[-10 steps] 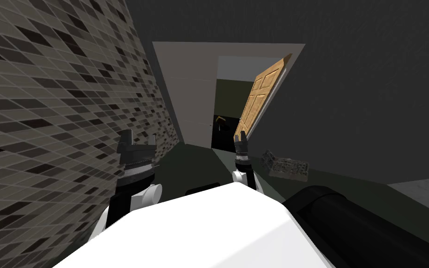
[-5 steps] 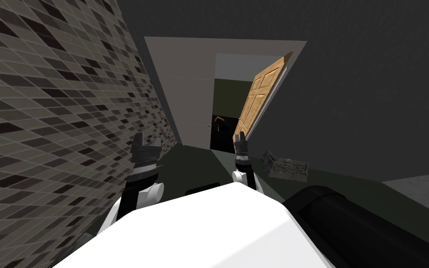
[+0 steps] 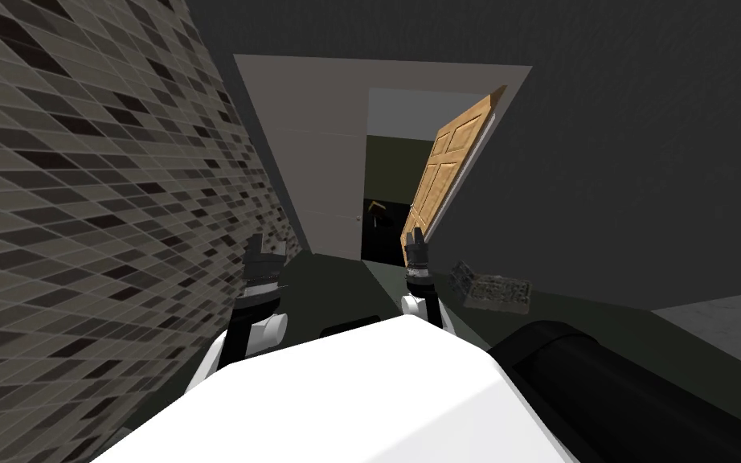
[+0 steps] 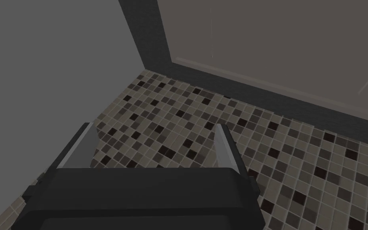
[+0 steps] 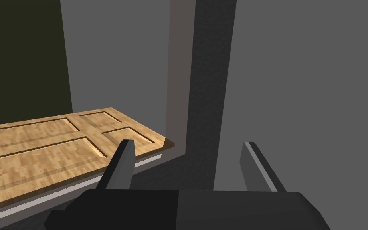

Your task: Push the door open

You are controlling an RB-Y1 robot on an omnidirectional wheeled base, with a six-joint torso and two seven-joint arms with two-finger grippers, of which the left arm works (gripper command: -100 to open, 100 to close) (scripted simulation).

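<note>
Hanging ajar: door (image 3: 448, 165) | right pincer (image 3: 416, 234) still well short of its panelled face | spread

Tiled passage with a speckled box on the floor

A wall of small mosaic tiles in beige, grey and black (image 3: 79, 201) runs along the left edge of the dark green floor (image 3: 337, 277). A plain charcoal-grey wall (image 3: 642, 145) rises along the floor's right edge. A low, open, speckled grey-brown box (image 3: 493, 291) lies by that edge, at the foot of the charcoal wall. At the floor's far end stands a flat, pale grey-beige wall panel (image 3: 313, 145), with a black area (image 3: 381, 237) just beside it. A patch of light grey floor (image 3: 730, 321) shows at the far right.
</note>
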